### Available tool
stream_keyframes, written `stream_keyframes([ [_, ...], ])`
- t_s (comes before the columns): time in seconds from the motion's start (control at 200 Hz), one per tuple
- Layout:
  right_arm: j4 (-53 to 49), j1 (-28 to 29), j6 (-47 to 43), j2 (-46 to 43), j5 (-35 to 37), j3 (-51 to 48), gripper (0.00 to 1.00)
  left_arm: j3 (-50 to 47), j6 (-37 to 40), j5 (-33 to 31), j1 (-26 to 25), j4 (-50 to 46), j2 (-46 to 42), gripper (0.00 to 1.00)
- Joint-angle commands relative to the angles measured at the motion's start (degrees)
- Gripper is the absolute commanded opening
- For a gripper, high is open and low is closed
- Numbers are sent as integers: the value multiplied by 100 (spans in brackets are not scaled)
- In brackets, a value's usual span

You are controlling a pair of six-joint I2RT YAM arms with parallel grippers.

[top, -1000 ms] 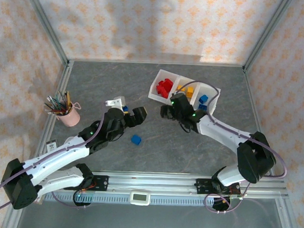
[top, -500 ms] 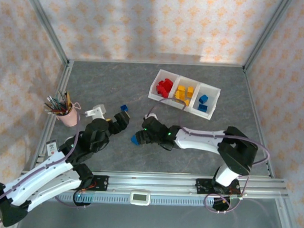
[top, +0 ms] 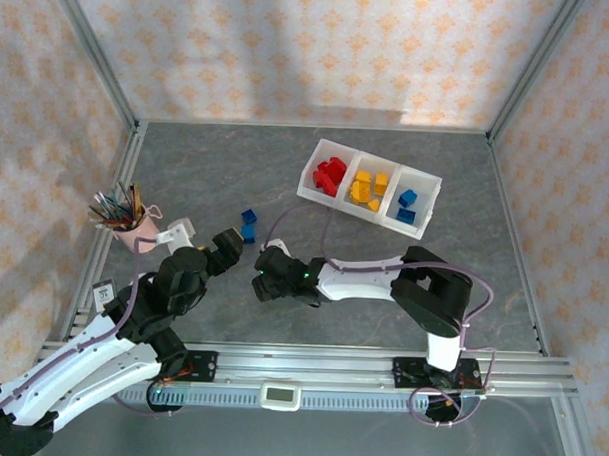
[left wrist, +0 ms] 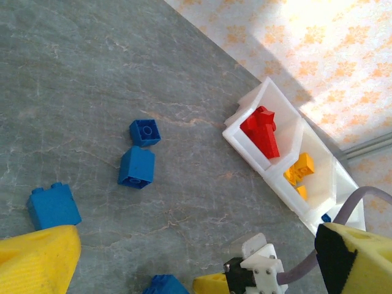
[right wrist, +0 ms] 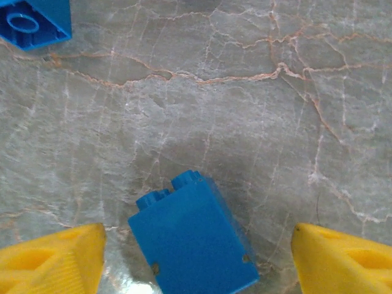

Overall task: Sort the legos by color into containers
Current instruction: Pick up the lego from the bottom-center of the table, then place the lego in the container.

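Blue plastic, the brick [right wrist: 193, 236] lies on the grey table [right wrist: 245, 92] between the right gripper's [right wrist: 196, 260] yellow jaws, which are spread wide and clear of it on both sides. The left gripper [left wrist: 199, 245] is also released, its jaws far apart over bare table and holding nothing. At 1 o'clock in the top view sits the white tray [top: 312, 168], with red legos [top: 329, 175], yellow legos [top: 367, 186] and blue legos [top: 406, 206] each in their own compartment. The left wrist view shows three loose blue bricks [left wrist: 136, 166] at 9 o'clock. A pink cup [top: 134, 232] stands at 9 o'clock. No writing is legible.
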Motion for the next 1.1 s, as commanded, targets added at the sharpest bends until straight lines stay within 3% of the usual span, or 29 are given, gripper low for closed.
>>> stream_keyframes([
  [0.0,-236,9,-287,192,378,241,73,-77,-57,-169,-54,-149,-8,99],
  [0.345,-321,-4,-506,511,493,525,49,-67,-35,-200,-54,-167,-87,99],
  [0.596,-294,-8,-438,196,465,378,31,-50,66,-83,-54,28,-45,99],
  [0.856,-539,-431,80,-761,500,17,28,174,380,158,-53,470,373,99],
  [1.096,-875,-1523,547,-1907,706,-562,28,436,853,602,-45,1248,1176,99],
])
